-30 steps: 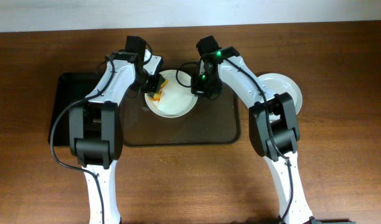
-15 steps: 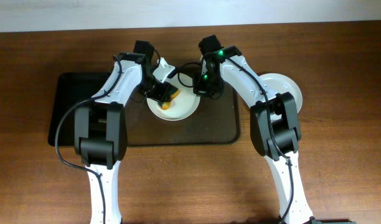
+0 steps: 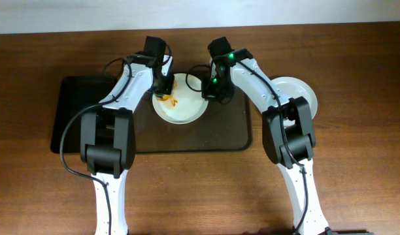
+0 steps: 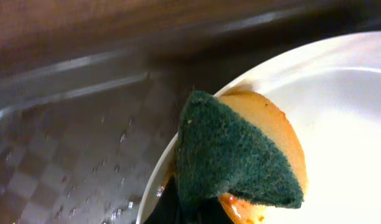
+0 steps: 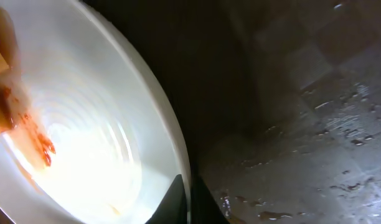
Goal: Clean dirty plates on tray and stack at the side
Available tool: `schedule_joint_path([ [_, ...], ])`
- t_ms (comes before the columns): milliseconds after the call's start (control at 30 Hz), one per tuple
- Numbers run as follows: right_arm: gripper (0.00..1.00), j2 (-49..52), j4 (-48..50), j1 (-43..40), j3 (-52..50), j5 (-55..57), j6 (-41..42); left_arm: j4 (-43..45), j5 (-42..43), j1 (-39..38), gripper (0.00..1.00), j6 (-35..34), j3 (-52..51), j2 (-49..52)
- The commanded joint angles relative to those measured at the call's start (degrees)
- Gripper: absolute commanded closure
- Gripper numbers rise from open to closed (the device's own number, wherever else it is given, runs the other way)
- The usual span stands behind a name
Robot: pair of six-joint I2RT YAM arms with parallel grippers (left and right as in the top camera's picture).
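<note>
A white plate [image 3: 182,104] lies at the back of the dark brown tray [image 3: 206,137], with an orange-red smear [image 3: 167,100] near its left rim. My left gripper [image 3: 165,86] is shut on a green and yellow sponge [image 4: 240,155], which presses on the plate's rim [image 4: 340,118]. My right gripper [image 3: 212,91] is shut on the plate's right rim [image 5: 185,168], one finger inside and one outside. The smear also shows in the right wrist view [image 5: 35,140]. A plain white plate [image 3: 295,94] sits on the table to the right of the tray.
A smaller black tray [image 3: 72,117] lies left of the brown tray. The brown tray's floor is wet with droplets [image 5: 321,124]. The wooden table [image 3: 357,163] extends around both trays.
My left gripper has drawn the sponge from the plate's middle back to its upper left rim. The plate shifted slightly. The right gripper stayed on the rim.
</note>
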Motion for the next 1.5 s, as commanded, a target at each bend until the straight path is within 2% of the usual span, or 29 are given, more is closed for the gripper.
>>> schedule_joint_path([
  [0,0.96,0.2,-0.4,-0.3,-0.5,0.3,0.0,-9.3,4.7,0.7,1.00,6.9,-0.7,1.3],
  [100,0.96,0.2,0.0,-0.3,-0.5,-1.8,-0.1,-16.8,17.5,0.7,1.00,20.3,-0.7,1.3],
  [233,0.96,0.2,0.2,-0.3,-1.5,-7.4,-1.4,-17.4,21.3,0.7,1.00,22.2,-0.7,1.3],
  [300,0.96,0.2,1.1,-0.3,-2.7,-7.4,-1.2,-19.9,29.0,0.6,1.00,29.4,-0.7,1.3],
  [333,0.96,0.2,1.3,-0.4,-3.0,-7.7,-1.2,-20.6,30.1,0.6,1.00,31.1,-0.7,1.3],
  [500,0.96,0.2,1.7,-0.4,-3.0,-7.8,-1.3,-16.9,27.2,0.6,1.00,30.9,-0.7,1.3],
  [533,0.96,0.2,1.7,-0.4,-3.0,-7.8,-1.3,-15.2,25.7,0.6,1.00,29.0,-0.7,1.3],
  [600,0.96,0.2,1.7,-0.4,-3.0,-7.8,-1.3,-10.6,18.1,0.6,1.00,19.8,-0.7,1.3],
  [667,0.96,0.2,1.7,-0.4,-3.0,-7.8,-1.2,-5.7,6.2,0.6,1.00,7.4,-0.7,1.3],
  [733,0.96,0.2,1.6,-0.4,-3.0,-7.8,-1.2,-3.9,-0.3,0.6,1.00,0.9,-0.7,1.3],
  [800,0.96,0.2,1.5,-0.4,-3.0,-7.8,-1.2,-4.5,-9.3,0.8,1.00,-9.1,-0.7,1.3],
  [900,0.96,0.2,1.5,-0.4,-3.0,-7.8,-1.2,-6.6,-14.3,0.9,1.00,-17.3,-0.7,1.3],
  [967,0.96,0.2,1.6,-0.4,-3.0,-7.7,-1.2,-8.5,-13.8,0.8,1.00,-19.1,-0.7,1.3],
  [1033,0.96,0.2,1.6,-0.4,-3.0,-7.7,-1.2,-11.0,-8.2,0.7,1.00,-12.3,-0.7,1.3],
  [1133,0.96,0.2,1.7,-0.4,-3.0,-7.7,-1.2,-13.0,9.8,0.7,1.00,7.0,-0.7,1.3],
  [1233,0.96,0.2,1.7,-0.4,-3.0,-7.7,-1.2,-13.2,22.3,0.7,1.00,19.8,-0.7,1.3],
  [1467,0.96,0.2,1.7,-0.4,-3.0,-7.7,-1.2,-12.0,22.6,1.2,1.00,22.1,-0.7,1.3],
])
